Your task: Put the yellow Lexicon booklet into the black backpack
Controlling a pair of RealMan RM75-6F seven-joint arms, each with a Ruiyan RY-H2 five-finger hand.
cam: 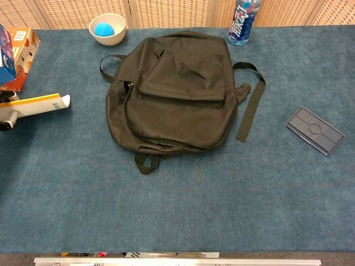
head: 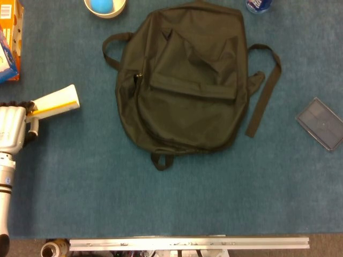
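Note:
My left hand (head: 13, 127) grips the yellow-and-white Lexicon booklet (head: 55, 101) at the far left, lifted off the table and tilted nearly edge-on. In the chest view the booklet (cam: 39, 104) sticks out to the right from the hand (cam: 5, 113) at the frame's left edge. The black backpack (head: 185, 80) lies flat in the middle of the blue table, its zipper (head: 137, 88) running along the left side; I cannot tell if it is unzipped. The booklet is well left of the bag, not touching it. My right hand is not visible.
A white bowl with a blue ball (cam: 107, 27) sits at the back left. An orange box (cam: 16, 58) stands at the left edge, close behind the booklet. A bottle (cam: 242, 21) is at the back, a dark flat case (cam: 314, 130) at the right.

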